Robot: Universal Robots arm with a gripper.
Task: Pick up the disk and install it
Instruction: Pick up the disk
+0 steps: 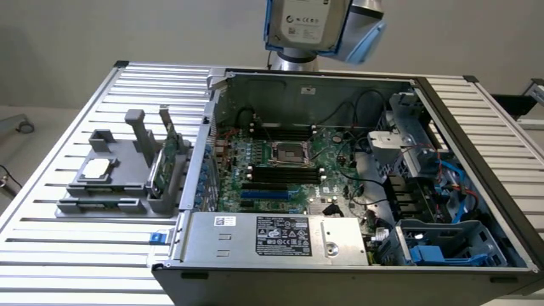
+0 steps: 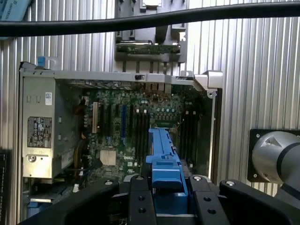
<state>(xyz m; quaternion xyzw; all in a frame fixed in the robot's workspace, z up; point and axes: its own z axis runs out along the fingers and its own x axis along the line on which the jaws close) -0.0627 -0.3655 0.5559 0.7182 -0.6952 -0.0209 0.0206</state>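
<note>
Disk (image 1: 304, 22) gripped in tool (image 2: 168, 190), hanging high above open computer case (image 1: 281, 86).

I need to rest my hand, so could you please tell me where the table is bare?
On the exterior view's left, the ribbed aluminium table is bare in front of the grey plastic fixture; on its right, beside the open black computer case. Inside the case is crowded.
</note>
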